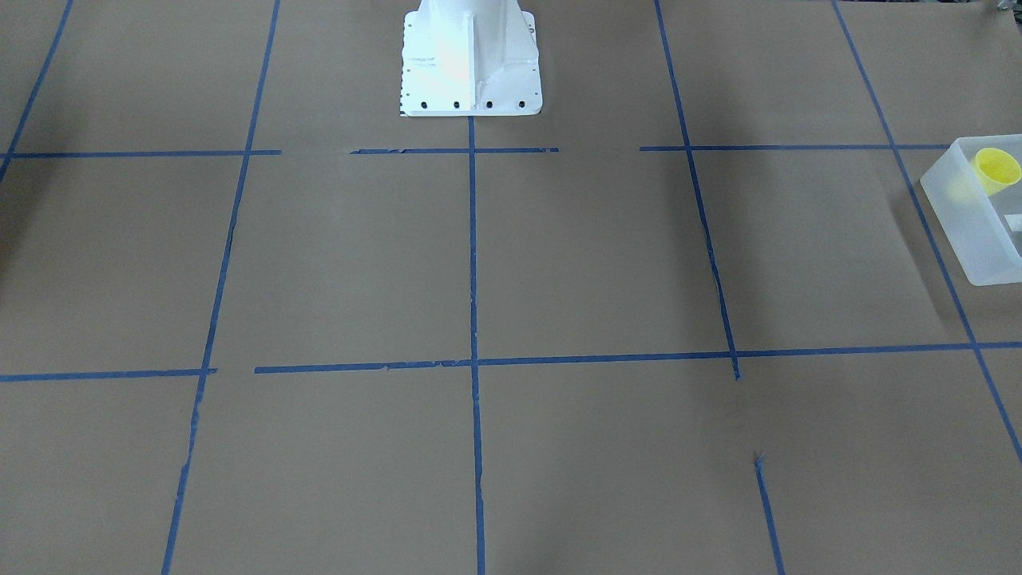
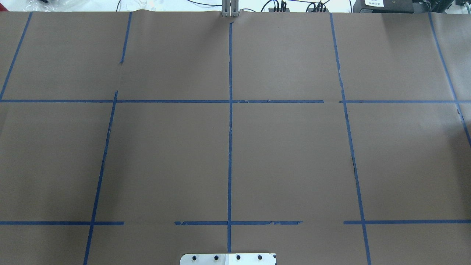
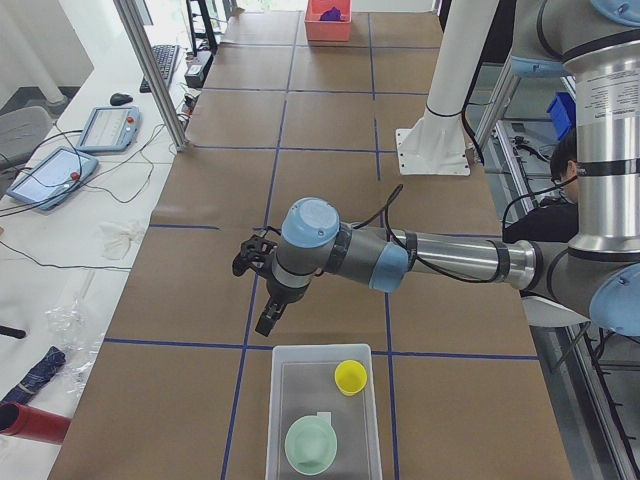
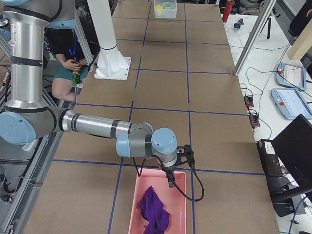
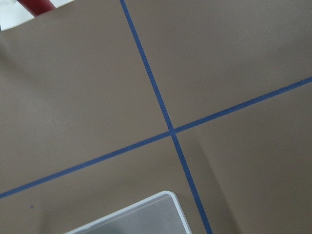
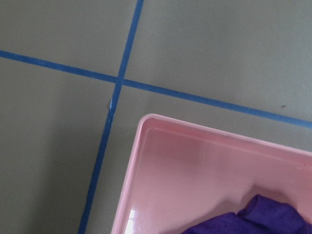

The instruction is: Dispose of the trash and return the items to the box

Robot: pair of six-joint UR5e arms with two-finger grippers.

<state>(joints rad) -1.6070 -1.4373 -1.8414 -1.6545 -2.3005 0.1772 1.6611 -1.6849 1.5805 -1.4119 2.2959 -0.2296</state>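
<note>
jaws of the left gripper [image 3: 266, 322]: point down; whether released or clenched cannot be told from the side view, and the left wrist view does not show them. nothing is seen between them. the left gripper hangs over the worktop [image 2: 165, 158] just beside one short end of the bin [image 3: 276, 410], a corner of which enters the left wrist view at its lower edge.

jaws of the right gripper [image 4: 170, 182]: point down; state likewise cannot be told. the right gripper hangs over the end rim of a pink tray [image 4: 134, 204] at the opposite end of the worktop. a crumpled purple cloth [image 4: 155, 210] lies in the tray.

yellow cup [image 3: 350, 376]: inside the bin, in the corner toward the robot and the middle of the worktop, open mouth showing. a pale green round item [image 3: 311, 444] lies in the same bin, apart from the cup, toward the other end.

worktop: brown paper marked with a grid of blue tape [image 2: 230, 129]. a white pedestal [image 1: 471, 60] stands on it at the robot's side.
</note>
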